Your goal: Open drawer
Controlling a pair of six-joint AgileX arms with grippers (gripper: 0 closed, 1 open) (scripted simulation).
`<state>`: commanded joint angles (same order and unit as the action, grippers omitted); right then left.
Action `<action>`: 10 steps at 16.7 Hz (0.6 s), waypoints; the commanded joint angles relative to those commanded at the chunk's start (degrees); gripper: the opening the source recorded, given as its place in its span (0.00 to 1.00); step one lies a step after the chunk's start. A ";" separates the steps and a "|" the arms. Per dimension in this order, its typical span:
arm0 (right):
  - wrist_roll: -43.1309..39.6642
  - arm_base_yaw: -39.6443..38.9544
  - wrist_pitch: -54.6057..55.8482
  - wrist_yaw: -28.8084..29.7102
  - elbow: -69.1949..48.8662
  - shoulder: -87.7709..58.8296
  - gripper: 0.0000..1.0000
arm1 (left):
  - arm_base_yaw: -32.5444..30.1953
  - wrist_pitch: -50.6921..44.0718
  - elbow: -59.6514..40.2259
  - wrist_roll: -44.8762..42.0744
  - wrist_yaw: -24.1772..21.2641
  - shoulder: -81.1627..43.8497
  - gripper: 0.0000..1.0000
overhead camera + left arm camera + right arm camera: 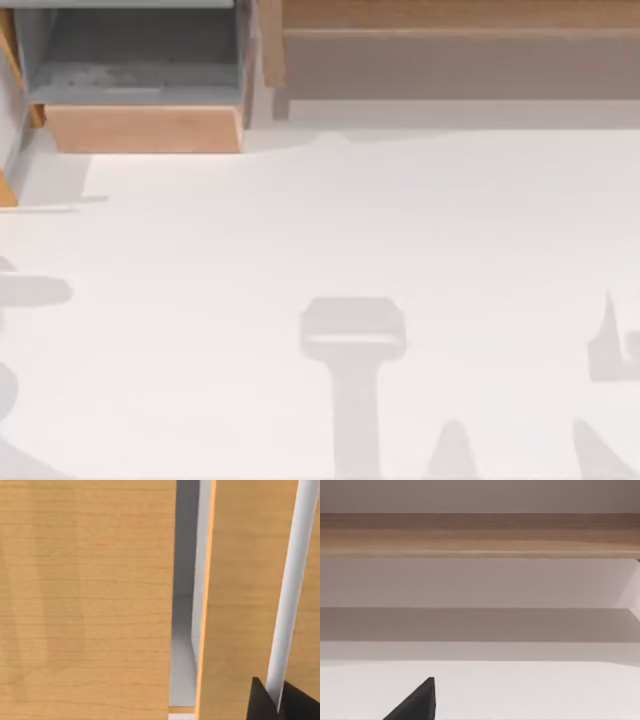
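The drawer (8, 110) is a sliver at the table's far left edge, with a grey inner wall, an orange-brown rim and a thin pale handle (40, 209). In the left wrist view its wood front (240, 605) stands out from the neighbouring wood panel (85, 600), with a grey gap (182, 630) between them. My left gripper (275, 697) is shut on the pale bar handle (292, 580), one dark finger on each side of it. A dark part of my right gripper (417, 705) hangs over the white table, well back from a long wooden unit (480, 535).
A second drawer, a grey-lined box (140, 60) with a pale wood front (145, 128), stands pulled out at the back left. The long wooden unit (450, 50) runs along the back right. Arm shadows lie on the white table (330, 220).
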<state>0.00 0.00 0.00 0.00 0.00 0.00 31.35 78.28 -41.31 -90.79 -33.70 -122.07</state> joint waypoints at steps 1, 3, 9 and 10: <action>0.00 0.00 0.00 0.00 0.00 0.00 1.00 | 0.49 0.70 1.00 -0.09 -0.46 0.54 0.00; 0.00 0.00 0.00 0.00 0.00 0.00 1.00 | 0.69 0.99 1.39 -0.14 -0.66 0.77 0.00; 0.00 0.00 0.00 0.00 0.00 0.00 1.00 | 2.78 2.41 4.49 -0.17 -2.03 1.37 0.00; 0.00 0.00 0.00 0.00 0.00 0.00 1.00 | 3.68 3.27 6.21 -0.22 -2.94 1.97 0.00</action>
<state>0.00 0.00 0.00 0.00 0.00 0.00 35.03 81.54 -35.10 -91.01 -36.65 -120.09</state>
